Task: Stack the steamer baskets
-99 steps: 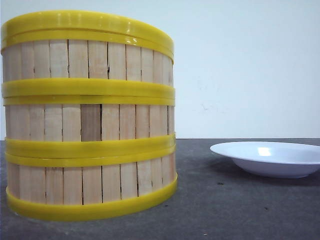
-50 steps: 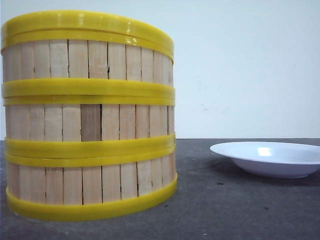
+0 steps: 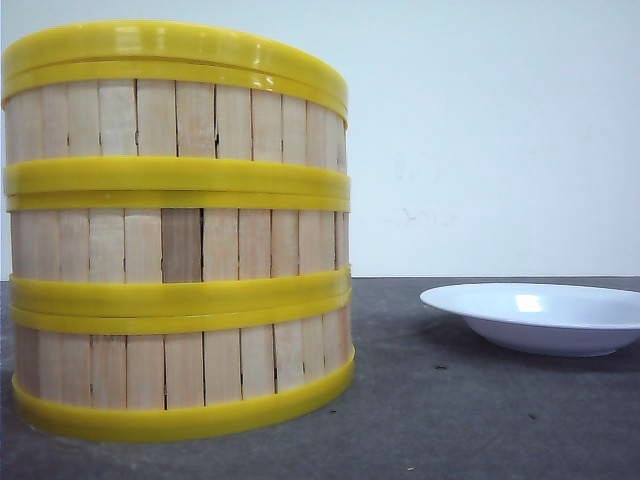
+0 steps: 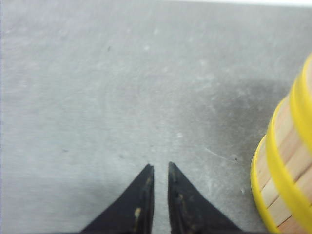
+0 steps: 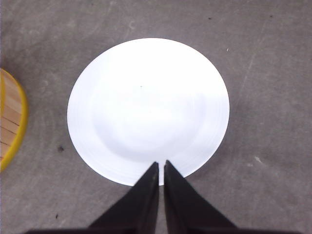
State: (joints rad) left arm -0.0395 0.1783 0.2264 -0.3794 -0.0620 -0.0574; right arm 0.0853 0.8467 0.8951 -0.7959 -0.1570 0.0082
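Three steamer baskets (image 3: 180,230) stand stacked in one straight column at the left of the front view, pale wooden slats between yellow rims. Part of the stack's side (image 4: 287,165) shows in the left wrist view, and a sliver of its yellow rim (image 5: 12,126) in the right wrist view. My left gripper (image 4: 160,165) hangs over bare table beside the stack, jaws nearly together, holding nothing. Above the near rim of the white plate, my right gripper (image 5: 161,163) is shut and empty. Neither gripper appears in the front view.
A shallow white plate (image 3: 540,315) lies on the dark grey table (image 3: 450,420) to the right of the stack, also seen from above as the plate (image 5: 146,107). A pale wall stands behind the table.
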